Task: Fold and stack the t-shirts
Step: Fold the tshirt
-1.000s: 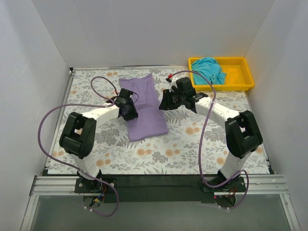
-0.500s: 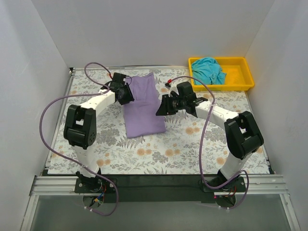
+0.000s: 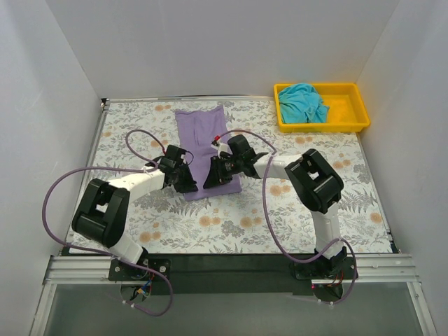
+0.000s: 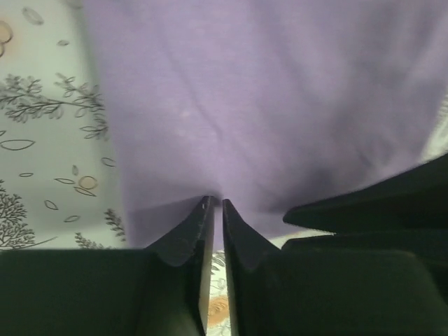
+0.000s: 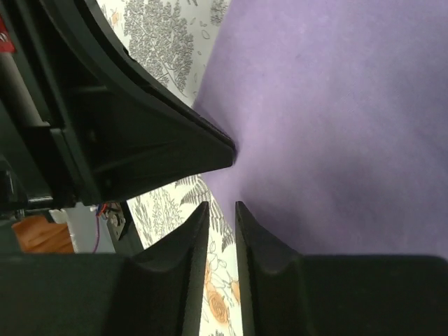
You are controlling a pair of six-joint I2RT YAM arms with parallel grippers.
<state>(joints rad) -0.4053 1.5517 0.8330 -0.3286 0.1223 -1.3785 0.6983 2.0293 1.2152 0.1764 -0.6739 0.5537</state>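
Observation:
The lavender t-shirt (image 3: pixel 206 143) lies folded into a long strip on the floral table, running from the back toward the middle. My left gripper (image 3: pixel 190 183) and right gripper (image 3: pixel 211 175) meet at its near hem, close together. In the left wrist view the left gripper (image 4: pixel 215 204) is nearly shut over the hem of the lavender cloth (image 4: pixel 266 105), which puckers at the tips. In the right wrist view the right gripper (image 5: pixel 221 204) is closed to a narrow gap on the cloth's edge (image 5: pixel 336 126). The teal t-shirt (image 3: pixel 302 101) lies crumpled in the tray.
The yellow plastic tray (image 3: pixel 344 110) stands at the back right corner. White walls close in the table on the left, back and right. Purple cables loop from both arms over the table's left and middle parts.
The left gripper swung from the shirt's far left side back to its near hem. The right gripper moved left and nearer to the same hem. The shirt looks about as wide as before.

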